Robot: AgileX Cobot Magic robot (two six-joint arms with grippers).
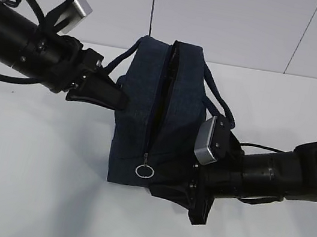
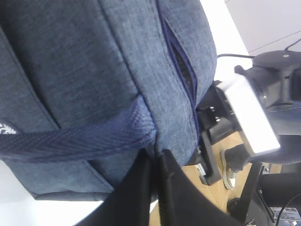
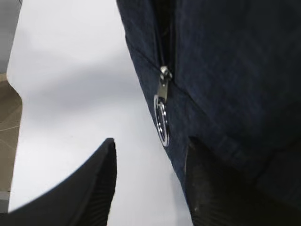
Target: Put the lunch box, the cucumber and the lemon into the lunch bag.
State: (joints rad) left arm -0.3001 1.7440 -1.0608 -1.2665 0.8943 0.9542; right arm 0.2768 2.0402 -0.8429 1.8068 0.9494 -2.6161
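The dark navy lunch bag (image 1: pixel 148 105) stands mid-table with its zipper line facing me, and the round ring pull (image 1: pixel 144 171) hangs low at the front. My left gripper (image 1: pixel 120 100) is shut, pinching the bag's fabric at the base of a handle (image 2: pixel 70 139); the grip shows in the left wrist view (image 2: pixel 155 154). My right gripper (image 3: pixel 150 141) is open at the bag's lower front corner. One finger (image 3: pixel 207 188) lies against the bag and the ring pull (image 3: pixel 162 120) hangs just above the gap. The lunch box, cucumber and lemon are out of view.
The white table (image 1: pixel 26 181) stretches to the left and the front of the bag. The bag's right handle (image 1: pixel 217 101) sits just above my right wrist camera (image 1: pixel 206 140). Past the table edge, floor and a shoe (image 2: pixel 233 165) show.
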